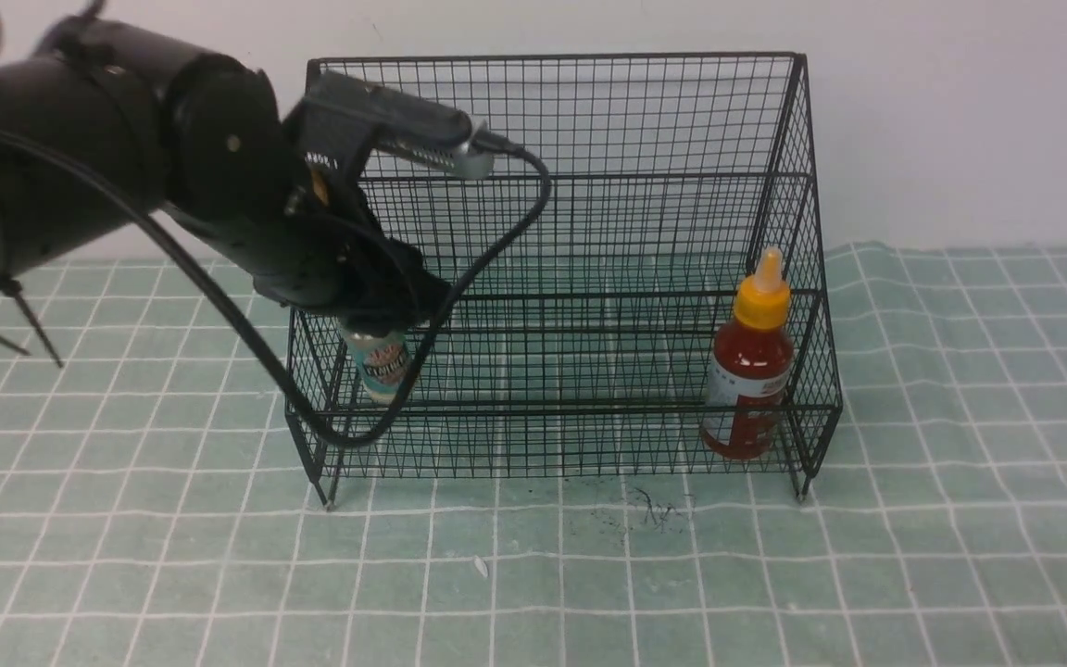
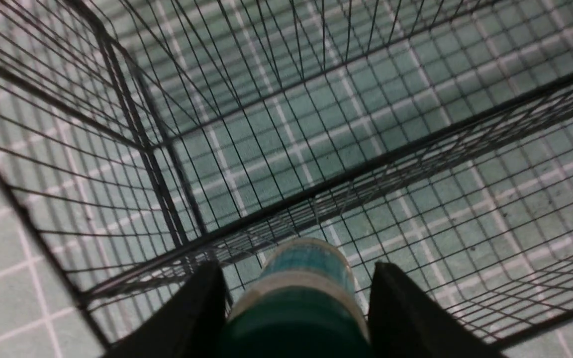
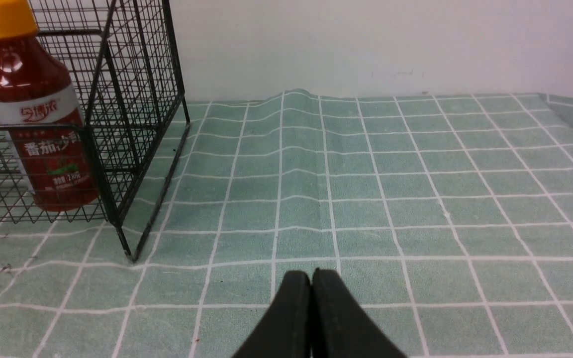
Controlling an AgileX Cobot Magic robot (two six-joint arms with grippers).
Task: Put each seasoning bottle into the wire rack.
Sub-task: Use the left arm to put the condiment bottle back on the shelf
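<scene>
Jaws of the left gripper [image 2: 296, 271] stand partway apart, one on each side of the dark green cap of the small shaker [image 1: 381, 366] and pressed to it, so I have the shaker held by its top. Jaws of the right gripper [image 3: 311, 293] are closed flat against each other with nothing between them. The shaker hangs upright inside the wire rack [image 1: 589, 120], at its left end near the front. I cannot tell which tier it is over, nor whether its base touches the mesh. Its cap is hidden by the gripper body in the front view. In the left wrist view the cap is blurred and cut off by the frame edge, and the teal label reads only as colour. The red sauce bottle [image 1: 751, 371] stands upright on the lowest front tier at the right end, close to the side wall, yellow nozzle up. Mesh crosses its label. The right arm is outside the front view. Its wrist view shows the gripper above the cloth-covered desk [image 1: 960, 463], well apart from the rack's right front leg. The left arm [image 1: 80, 157] enters from the upper left, cut off by the frame, with the wrist bent down over the rack's left front corner. Its black cable [image 1: 496, 250] loops across the front of the mesh.
</scene>
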